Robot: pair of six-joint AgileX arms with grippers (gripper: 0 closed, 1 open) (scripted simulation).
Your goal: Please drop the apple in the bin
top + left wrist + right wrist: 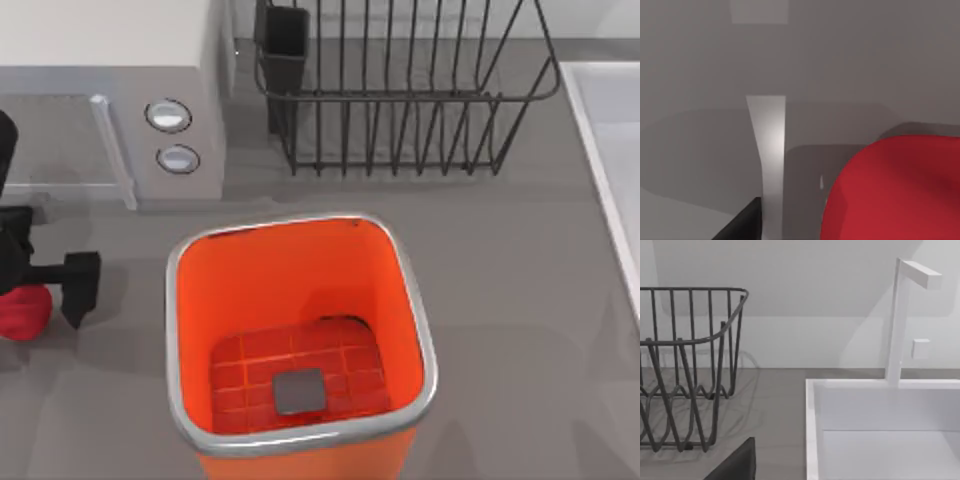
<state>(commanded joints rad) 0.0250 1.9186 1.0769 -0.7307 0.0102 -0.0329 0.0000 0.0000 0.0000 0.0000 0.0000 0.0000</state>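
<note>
The red apple (pixel 22 312) lies on the grey counter at the far left edge of the table, left of the bin. My left gripper (pixel 30 275) hangs over it, open, with one black finger (pixel 80 288) standing clear of the apple's right side. In the left wrist view the apple (pixel 895 190) looms close, with a gap between it and the black finger (pixel 742 225). The orange bin (pixel 190 300) with its silver rim stands at the middle front, its gridded floor bare except for a small grey square. A dark edge of my right gripper (pixel 735 465) shows in the right wrist view.
A grey microwave (pixel 120 110) with two knobs stands behind the apple at the back left. A black wire dish rack (pixel 400 90) is at the back middle. A white sink (pixel 610 150) with a tap (pixel 900 315) runs along the right edge.
</note>
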